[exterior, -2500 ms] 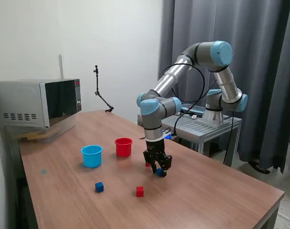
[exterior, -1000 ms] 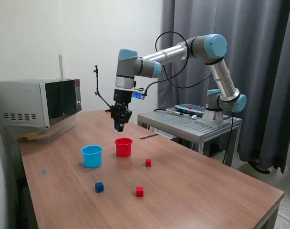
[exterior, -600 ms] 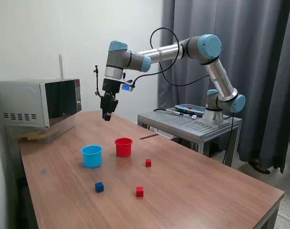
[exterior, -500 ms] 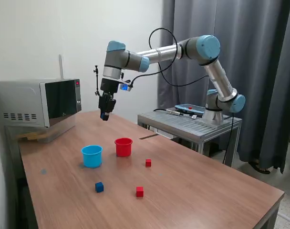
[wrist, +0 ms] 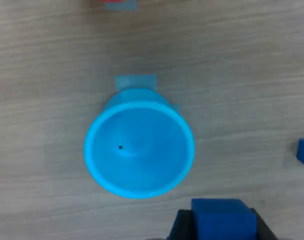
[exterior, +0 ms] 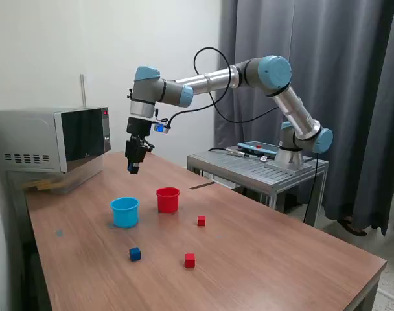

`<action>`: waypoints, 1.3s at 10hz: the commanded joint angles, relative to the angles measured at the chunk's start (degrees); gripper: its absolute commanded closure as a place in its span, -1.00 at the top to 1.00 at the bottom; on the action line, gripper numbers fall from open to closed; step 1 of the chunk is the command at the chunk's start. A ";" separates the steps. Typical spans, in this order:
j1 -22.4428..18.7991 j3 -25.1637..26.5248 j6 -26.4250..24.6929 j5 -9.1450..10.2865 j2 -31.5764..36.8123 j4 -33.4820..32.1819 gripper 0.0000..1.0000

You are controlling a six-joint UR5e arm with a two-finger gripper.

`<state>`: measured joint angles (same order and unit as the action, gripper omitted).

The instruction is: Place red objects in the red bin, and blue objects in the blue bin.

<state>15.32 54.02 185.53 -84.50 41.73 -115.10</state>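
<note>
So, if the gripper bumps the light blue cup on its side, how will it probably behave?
The light blue cup looks like thin plastic and the wrist view shows it empty, so it is probably light and would slide easily on the smooth wooden table. It is round and slightly tapered, so if tipped it would likely roll in a curve.

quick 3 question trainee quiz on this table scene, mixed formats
1. True or false: the round light blue plastic cup already holds a cube.
2. Multiple choice: the two-finger gripper holds A) a small red cube, B) a small dark blue cube, C) nothing.
3. How many small cubes lie loose on the wooden table in the exterior view?

Key:
1. False; it is empty.
2. B.
3. Three: one blue cube on the table, two red cubes.
</note>
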 commanded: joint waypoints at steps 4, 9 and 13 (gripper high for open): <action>2.70 -4.18 0.18 0.03 -5.34 0.14 -1.00; 2.79 -5.59 0.18 0.03 -7.45 0.05 -1.00; 2.79 -5.42 0.18 0.82 -8.68 -0.04 -1.00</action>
<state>18.11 48.42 185.71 -84.25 33.48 -115.07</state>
